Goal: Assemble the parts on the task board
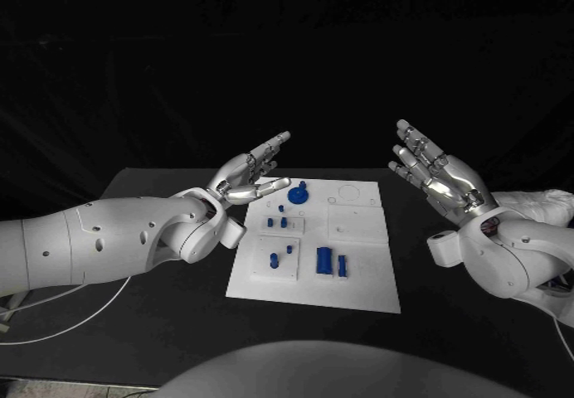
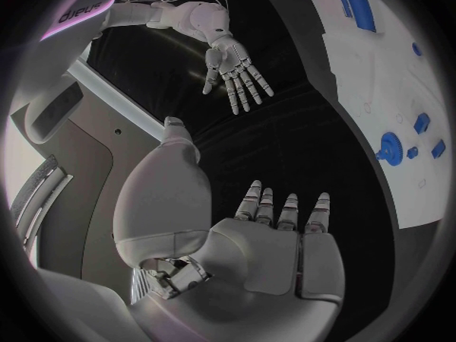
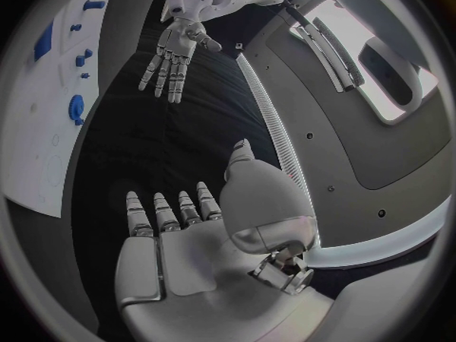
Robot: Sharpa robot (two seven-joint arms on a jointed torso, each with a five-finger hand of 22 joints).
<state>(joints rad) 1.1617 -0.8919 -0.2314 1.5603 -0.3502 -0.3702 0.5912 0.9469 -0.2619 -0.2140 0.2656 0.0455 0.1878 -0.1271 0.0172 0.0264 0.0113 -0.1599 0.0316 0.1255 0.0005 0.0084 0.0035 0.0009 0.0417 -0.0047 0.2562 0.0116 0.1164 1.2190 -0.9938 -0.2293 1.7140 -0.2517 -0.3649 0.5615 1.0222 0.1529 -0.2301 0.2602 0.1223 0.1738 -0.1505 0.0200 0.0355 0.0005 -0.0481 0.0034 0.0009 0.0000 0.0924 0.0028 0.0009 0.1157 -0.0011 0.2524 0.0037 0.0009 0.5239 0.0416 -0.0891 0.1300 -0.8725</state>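
The white task board point(image 1: 359, 282) lies flat in the middle of the black table. On it are several blue parts: a round disc with a peg point(image 1: 298, 195) near its far left corner, small pieces point(image 1: 279, 222) below that, and two longer bars point(image 1: 324, 260) nearer me. My left hand point(image 1: 249, 176) hovers above the board's far left corner, fingers spread, holding nothing. My right hand point(image 1: 433, 168) is raised to the right of the board, fingers spread and empty. The left wrist view shows the board point(image 2: 380, 76) and the right hand point(image 2: 232, 64); the right wrist view shows the board point(image 3: 42, 129) and the left hand point(image 3: 175, 42).
The black table point(image 1: 132, 315) extends around the board on all sides. A white cable point(image 1: 60, 319) runs along the table's near left. Behind the table hangs a dark backdrop.
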